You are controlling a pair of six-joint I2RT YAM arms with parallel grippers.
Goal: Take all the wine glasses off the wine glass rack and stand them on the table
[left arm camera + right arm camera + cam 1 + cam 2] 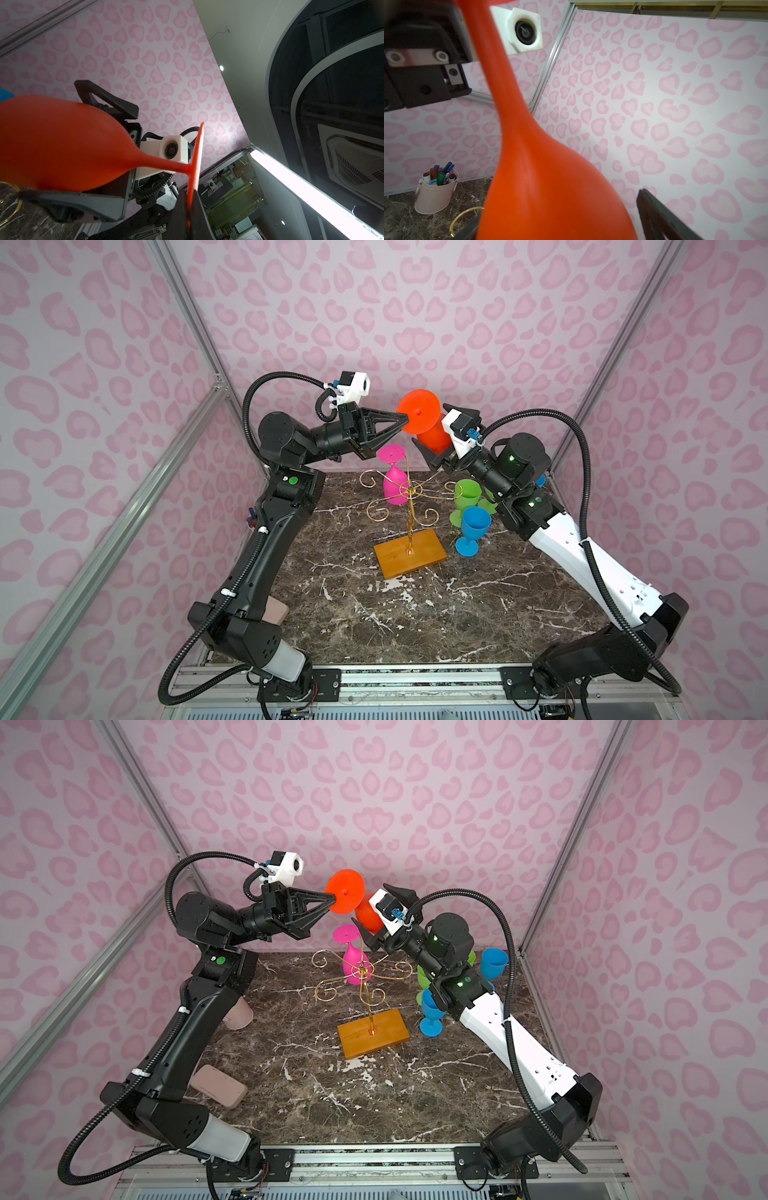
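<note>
The left hand [405, 419] [332, 899] is pinched shut on the edge of the round foot of the orange wine glass [417, 410] [345, 890]. The glass is opaque bright orange, with a flat disc foot and a thin stem flaring into a rounded bowl [62, 145]. It hangs in the air above and behind the wine glass rack [409, 558] [372, 1033], clear of the gold wire arms, foot uppermost and tilted.

The right hand [429, 423] [372, 907] stands wide open astride the bowl. In the right wrist view a gap shows between the bowl [550, 187] and one finger [654, 207].

Both arms are raised with bent elbows and meet over the back of the bench [415, 614]. A pink wine glass [395, 485] hangs upside down on the rack.

In both top views the right hand hides the bowl's mouth. Both wrist views cut the glass off at the picture's edge. Whether the other right finger touches the bowl cannot be told.
</note>
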